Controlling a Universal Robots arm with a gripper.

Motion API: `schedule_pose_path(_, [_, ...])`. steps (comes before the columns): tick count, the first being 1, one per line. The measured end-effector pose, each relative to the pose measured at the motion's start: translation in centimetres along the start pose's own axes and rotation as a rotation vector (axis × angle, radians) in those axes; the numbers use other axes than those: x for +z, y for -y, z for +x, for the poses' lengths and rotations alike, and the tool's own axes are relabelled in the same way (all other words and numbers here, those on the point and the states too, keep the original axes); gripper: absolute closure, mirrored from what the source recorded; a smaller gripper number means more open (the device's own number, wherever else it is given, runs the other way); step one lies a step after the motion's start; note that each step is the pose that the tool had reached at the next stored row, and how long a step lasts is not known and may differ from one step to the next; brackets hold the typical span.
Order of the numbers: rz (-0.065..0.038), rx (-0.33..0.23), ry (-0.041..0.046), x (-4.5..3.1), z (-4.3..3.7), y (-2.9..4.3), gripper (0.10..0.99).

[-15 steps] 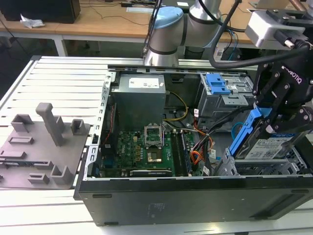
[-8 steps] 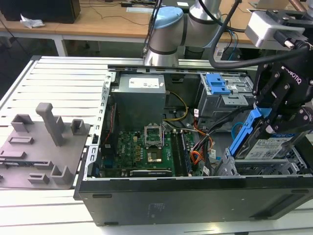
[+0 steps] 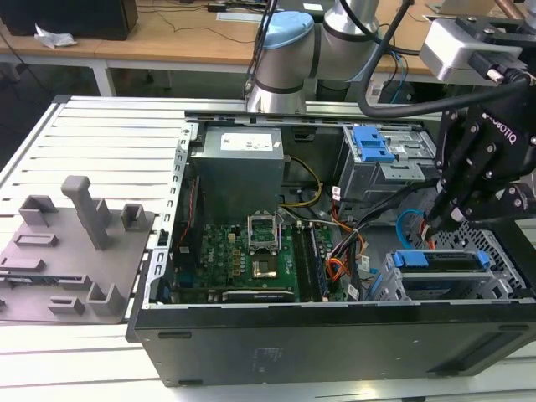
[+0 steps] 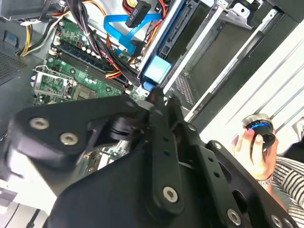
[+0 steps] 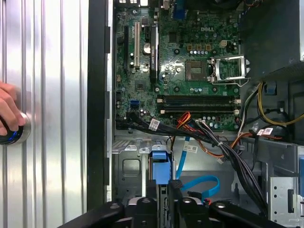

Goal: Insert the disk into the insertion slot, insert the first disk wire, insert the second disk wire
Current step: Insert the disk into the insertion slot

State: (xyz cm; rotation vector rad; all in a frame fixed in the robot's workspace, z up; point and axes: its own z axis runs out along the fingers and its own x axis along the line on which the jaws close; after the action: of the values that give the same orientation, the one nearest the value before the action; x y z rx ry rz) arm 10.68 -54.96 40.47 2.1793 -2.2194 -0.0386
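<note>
In the insertion slot [image 3: 494,280]: the disk [image 3: 444,260] stands on edge, apparently near home.
Gripper [image 3: 434,223]: just above the disk; grasp state cannot be told.
Second disk wire [image 5: 197,181]: loose loop beside the slot.
Technique, judged: press squarely along the slot walls, keeping the loop unpinched.

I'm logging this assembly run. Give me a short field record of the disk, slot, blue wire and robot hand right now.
insertion slot: perforated metal cage in the case, at the exterior view's right
disk: in its blue carrier, sitting inside the slot
second disk wire: light-blue loop beside the slot; connection unclear
robot hand: just above the disk's carrier end
person's hand: on a round knob outside the case
</note>
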Motion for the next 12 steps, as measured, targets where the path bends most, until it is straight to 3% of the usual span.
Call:
schedule_pose_path(4, [0.0, 0.0, -0.0002, 0.0, 0.0, 0.0, 0.98])
schedule_pose_path(7, [0.0, 0.0, -0.0007, 0.04, -0.01, 0.05, 0.98])
schedule_pose_path(12, [0.0, 0.0, -0.0009, 1.06, -0.01, 0.3, 0.98])
